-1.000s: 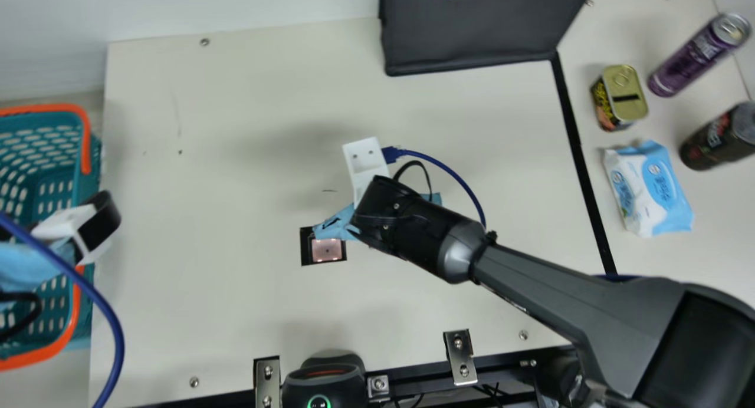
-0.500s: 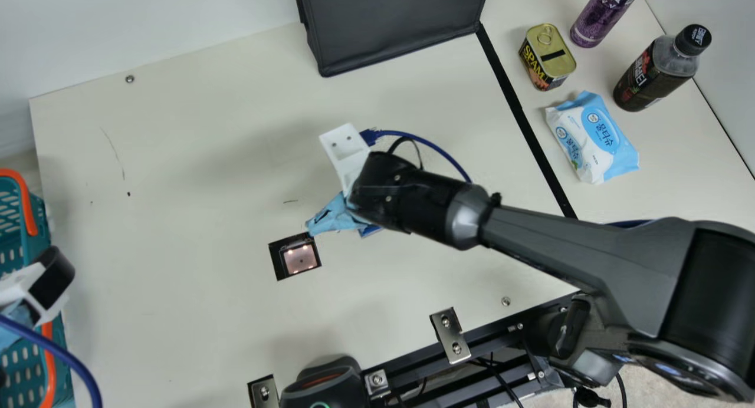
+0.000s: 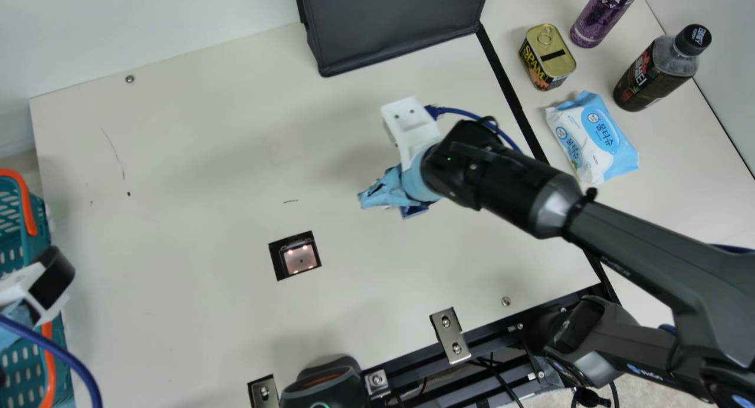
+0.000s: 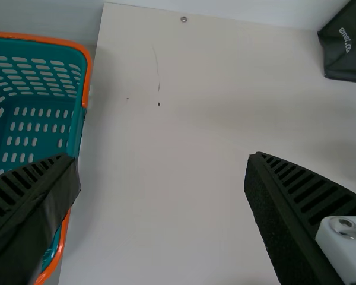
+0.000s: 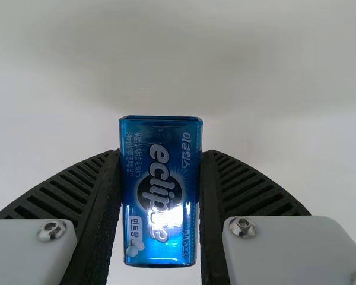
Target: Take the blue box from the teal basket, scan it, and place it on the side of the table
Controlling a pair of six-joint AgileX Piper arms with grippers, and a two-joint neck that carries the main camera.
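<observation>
Maybe the shiny oblong blue box is light, hard, slippery; black right gripper pinches its long sides well, black left gripper gapes.

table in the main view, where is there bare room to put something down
The widest bare patch lies between the basket and the lit square; another between that square and the bag. It is crowded beyond the black strip, with tin, wipes, bottle and purple can, and near the right gripper with its box.
</observation>
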